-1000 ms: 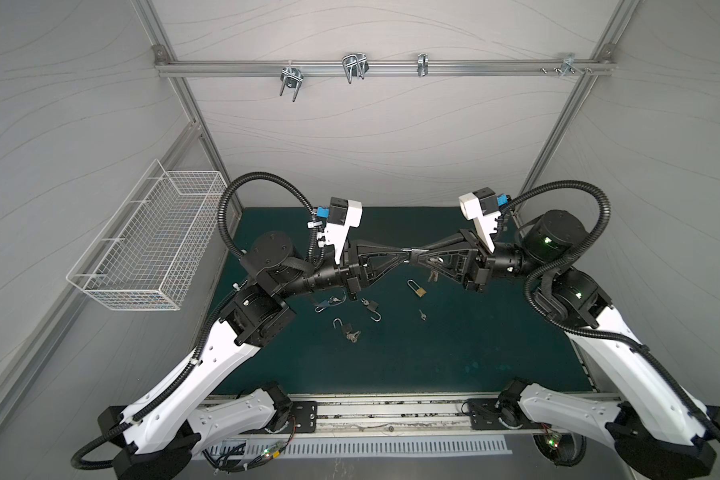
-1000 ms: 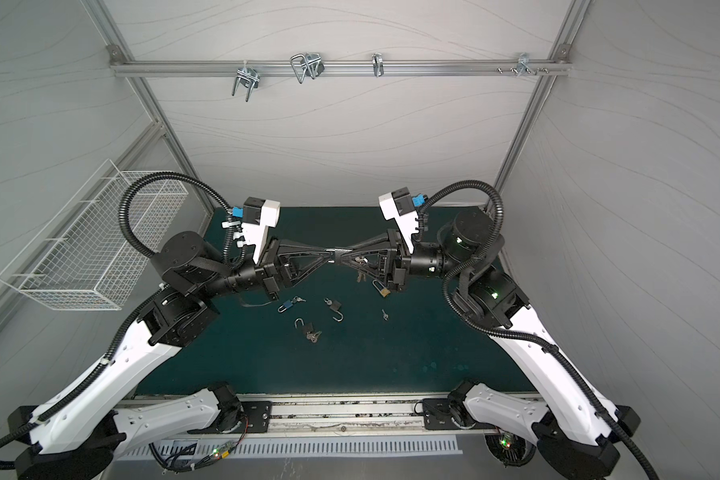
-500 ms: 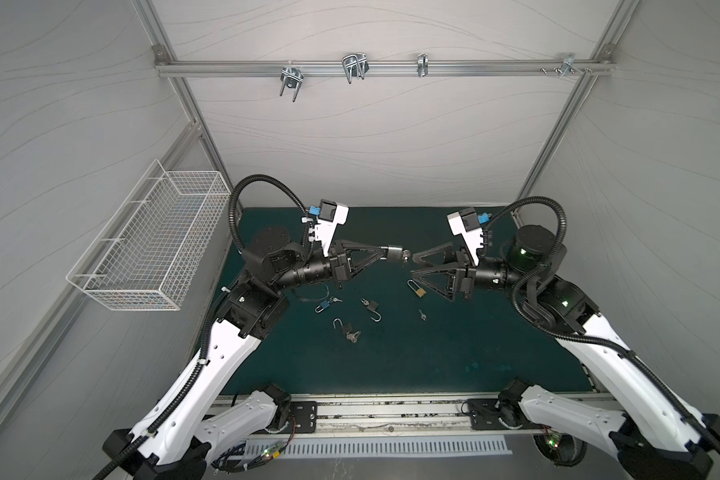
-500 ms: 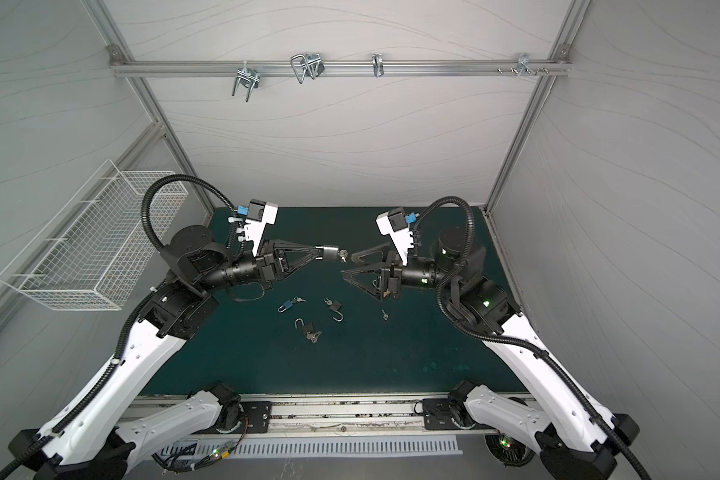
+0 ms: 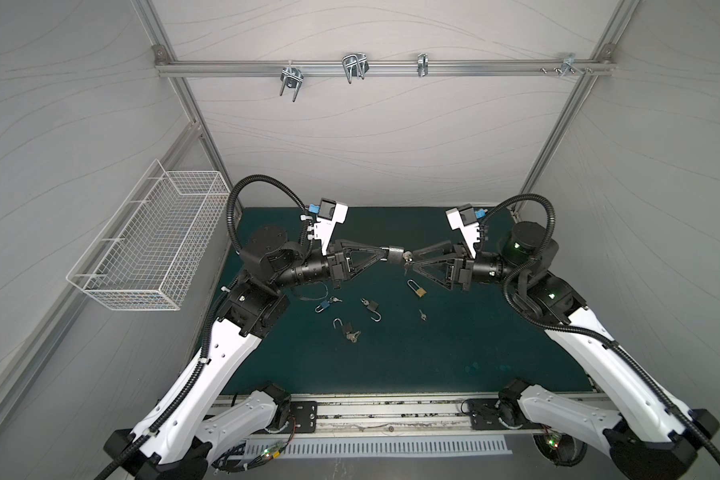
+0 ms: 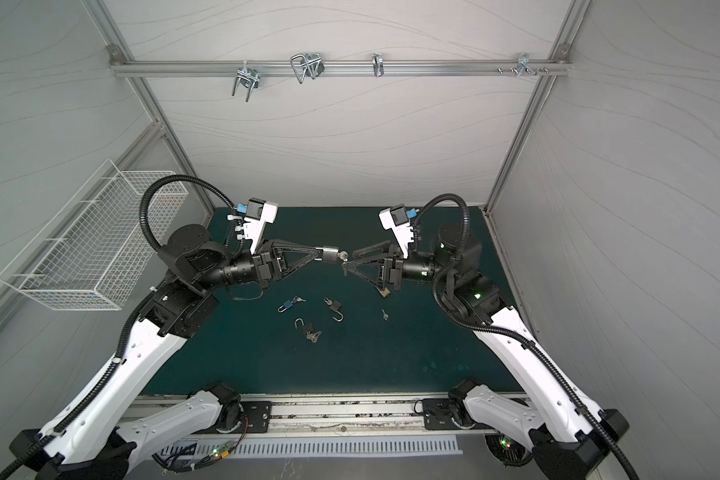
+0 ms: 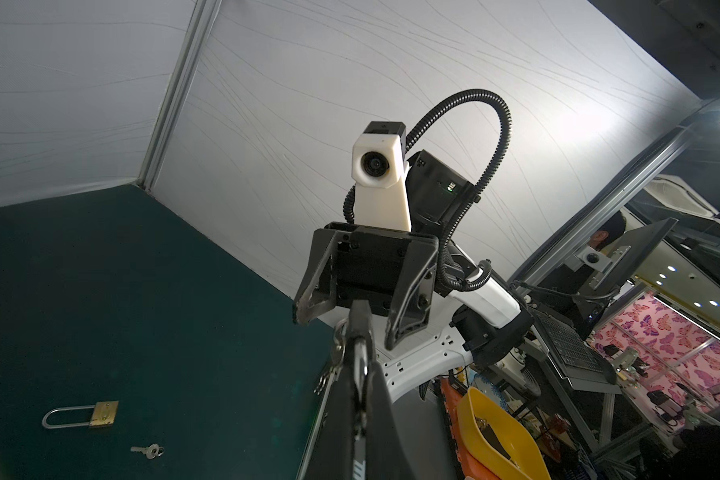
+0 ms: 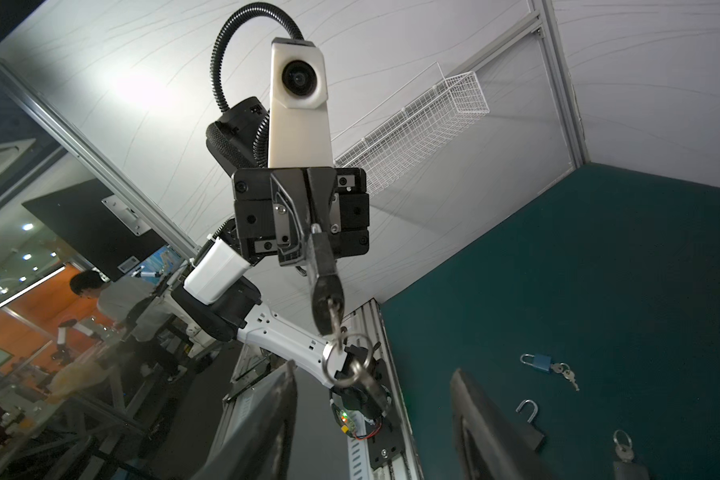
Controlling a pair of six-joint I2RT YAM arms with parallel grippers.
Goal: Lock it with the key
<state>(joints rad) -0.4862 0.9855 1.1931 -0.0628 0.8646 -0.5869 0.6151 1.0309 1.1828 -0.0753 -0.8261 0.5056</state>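
Observation:
My left gripper (image 5: 385, 254) is shut on the shackle of a grey padlock (image 5: 395, 253), held in the air above the green mat (image 5: 454, 353). In both top views the lock points at the right arm. A key (image 8: 335, 320) sticks in the padlock's (image 8: 323, 266) base, and a ring (image 8: 346, 365) with a second key dangles from it. My right gripper (image 8: 375, 370) is open, its fingers (image 8: 267, 415) wide on either side of the ring and not touching it. In a top view its tips (image 6: 351, 257) stand just off the key (image 6: 342, 257).
On the mat lie a brass padlock (image 5: 419, 289), a blue padlock with keys (image 5: 324, 306), two open dark padlocks (image 5: 373, 309) (image 5: 344, 326) and a loose key (image 5: 422, 314). A white wire basket (image 5: 154, 245) hangs on the left wall.
A second ago the two grippers met at the key. They drew apart as the right jaws opened. Now the right one has come back in a little, with its jaws open round the key ring.

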